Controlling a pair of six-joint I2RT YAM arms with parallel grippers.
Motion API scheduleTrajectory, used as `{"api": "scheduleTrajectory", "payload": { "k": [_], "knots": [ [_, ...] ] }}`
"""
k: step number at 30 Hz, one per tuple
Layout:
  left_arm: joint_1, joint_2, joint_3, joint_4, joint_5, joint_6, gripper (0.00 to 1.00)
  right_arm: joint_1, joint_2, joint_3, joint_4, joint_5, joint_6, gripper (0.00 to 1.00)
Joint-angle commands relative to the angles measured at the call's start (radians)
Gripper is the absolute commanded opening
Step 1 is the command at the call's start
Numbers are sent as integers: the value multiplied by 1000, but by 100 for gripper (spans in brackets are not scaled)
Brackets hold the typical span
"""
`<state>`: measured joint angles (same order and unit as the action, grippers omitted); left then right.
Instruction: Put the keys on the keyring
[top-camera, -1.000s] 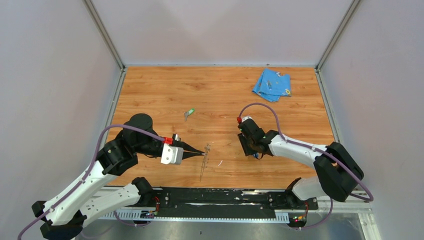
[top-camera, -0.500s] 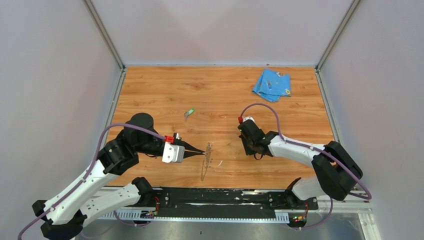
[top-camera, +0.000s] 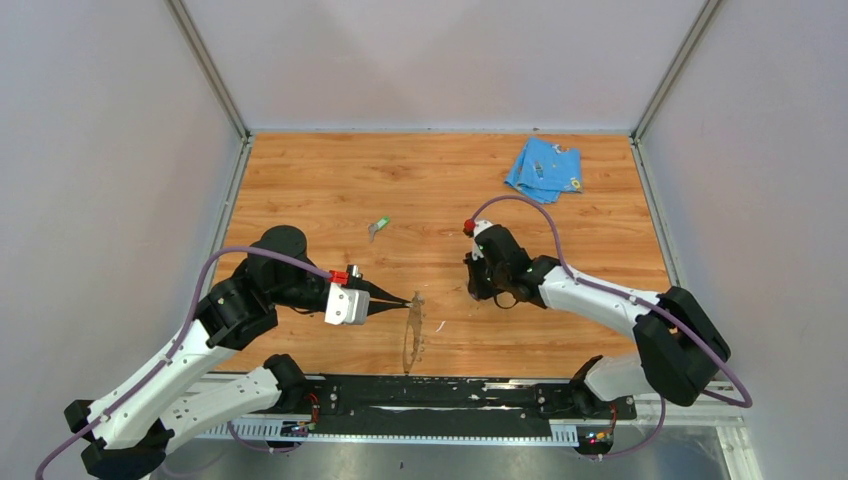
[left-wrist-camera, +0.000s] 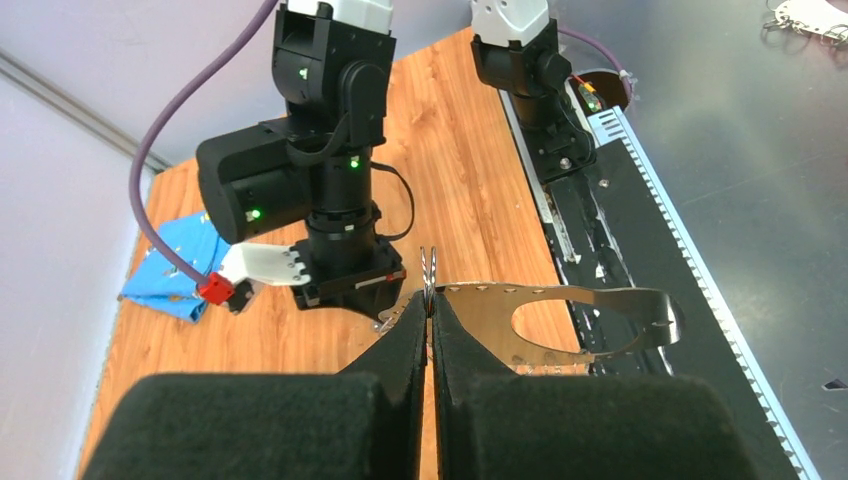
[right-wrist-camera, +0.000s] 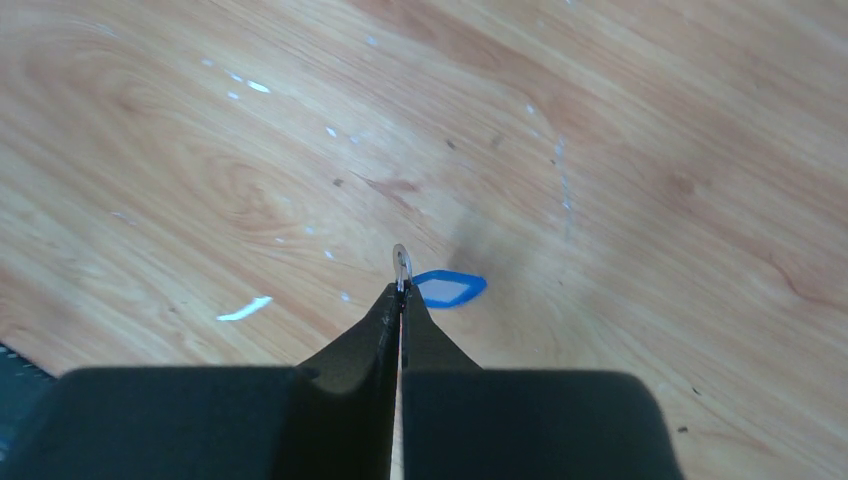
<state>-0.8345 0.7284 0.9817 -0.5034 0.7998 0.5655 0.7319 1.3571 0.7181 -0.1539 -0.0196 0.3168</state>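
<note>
My left gripper is shut on the keyring, a thin grey metal band held edge-up above the table. In the left wrist view the keyring sticks out to the right of the closed fingertips. My right gripper is shut on the blue key: its small metal loop pokes out above the tips and its blue head hangs beside them, over the wood. From above, the right gripper hides that key. The green key lies on the table, further back and left.
A light-blue cloth lies at the back right of the wooden table. Grey walls enclose the table on three sides. The black base rail runs along the near edge.
The right gripper has shut on the blue key and moved left and further back with it. The left gripper still holds the keyring, which has shifted slightly.
</note>
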Motion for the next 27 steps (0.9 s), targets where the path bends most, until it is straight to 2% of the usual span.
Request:
{"api": "scheduleTrajectory", "payload": {
  "k": [1, 5, 10, 19, 23, 27],
  "knots": [
    [-6, 0, 30, 17, -7, -7, 0, 0, -6, 58, 45, -123, -38, 1],
    [-5, -1, 29, 11, -5, -8, 0, 1, 25, 63, 70, -200, -67, 0],
    [-5, -1, 29, 5, -1, -4, 0, 1, 47, 41, 79, -174, -107, 1],
    [-6, -10, 14, 2, 23, -30, 0, 5, -222, -71, 211, -254, -220, 0],
    [-6, -15, 11, 9, 22, -33, 0, 6, -283, -106, 251, -377, -210, 0],
    [-6, -16, 12, 3, 23, -28, 0, 6, -278, -139, 299, -413, -182, 0]
  ]
}}
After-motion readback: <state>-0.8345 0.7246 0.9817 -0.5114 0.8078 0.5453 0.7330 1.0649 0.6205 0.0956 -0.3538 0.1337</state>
